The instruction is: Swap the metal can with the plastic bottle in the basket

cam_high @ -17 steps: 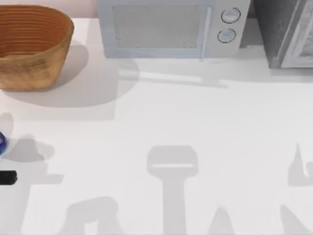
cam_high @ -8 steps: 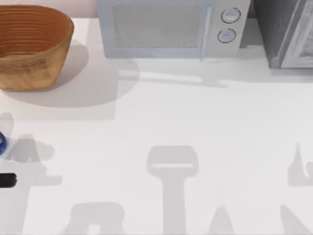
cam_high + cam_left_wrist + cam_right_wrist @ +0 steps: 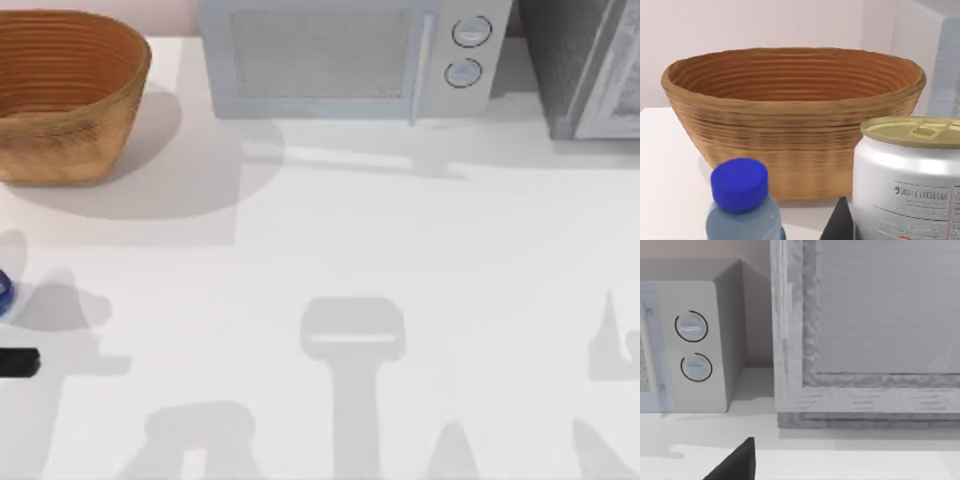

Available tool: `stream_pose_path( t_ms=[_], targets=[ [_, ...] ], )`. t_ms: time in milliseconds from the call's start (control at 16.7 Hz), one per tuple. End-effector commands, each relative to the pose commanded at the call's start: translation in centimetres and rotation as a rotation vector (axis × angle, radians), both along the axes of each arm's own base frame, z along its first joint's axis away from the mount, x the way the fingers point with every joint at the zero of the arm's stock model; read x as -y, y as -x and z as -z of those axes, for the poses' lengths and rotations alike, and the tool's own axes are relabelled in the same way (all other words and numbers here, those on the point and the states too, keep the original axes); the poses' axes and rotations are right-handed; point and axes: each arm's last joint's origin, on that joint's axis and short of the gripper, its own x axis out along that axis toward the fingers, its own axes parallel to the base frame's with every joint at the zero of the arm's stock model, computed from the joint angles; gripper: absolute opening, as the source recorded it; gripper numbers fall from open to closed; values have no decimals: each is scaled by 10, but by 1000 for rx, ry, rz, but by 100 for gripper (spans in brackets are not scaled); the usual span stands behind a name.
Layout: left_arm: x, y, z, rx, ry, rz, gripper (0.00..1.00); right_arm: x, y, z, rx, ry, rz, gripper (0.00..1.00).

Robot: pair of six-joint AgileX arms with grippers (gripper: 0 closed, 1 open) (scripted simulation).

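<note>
Shifted: left tool [image 3: 15, 362] edged slightly rightward at surface's left edge | can [image 3: 907, 175] close against it, apparently held, grip unclear | bottle [image 3: 742, 202] upright just beside | basket [image 3: 790, 115] beyond, empty | left arm nearer.

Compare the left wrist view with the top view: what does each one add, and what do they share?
The left wrist view adds the can, close up with its gold pull-tab lid, and the bottle's blue cap above its clear shoulder. The top view adds the microwave with two dials along the table's far edge, a grey cabinet at far right, and bare table crossed by arm shadows. Both show the basket standing upright with nothing visible inside, and the bottle, which in the top view is just a blue sliver at the left edge.
</note>
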Motion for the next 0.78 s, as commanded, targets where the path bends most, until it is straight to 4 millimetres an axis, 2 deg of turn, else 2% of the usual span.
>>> stream_pose_path(
  t_ms=[180, 360, 600, 780],
  targets=[
    [3, -11, -14, -26, 3, 76, 0, 0, 0, 0, 0, 0, 0, 100],
    [10, -32, -34, -31, 8, 199, 0, 0, 0, 0, 0, 0, 0, 100],
    [26, -76, -59, -17, 14, 418, 0, 0, 0, 0, 0, 0, 0, 100],
    [44, -120, -67, 1, 19, 606, 0, 0, 0, 0, 0, 0, 0, 100]
  ],
)
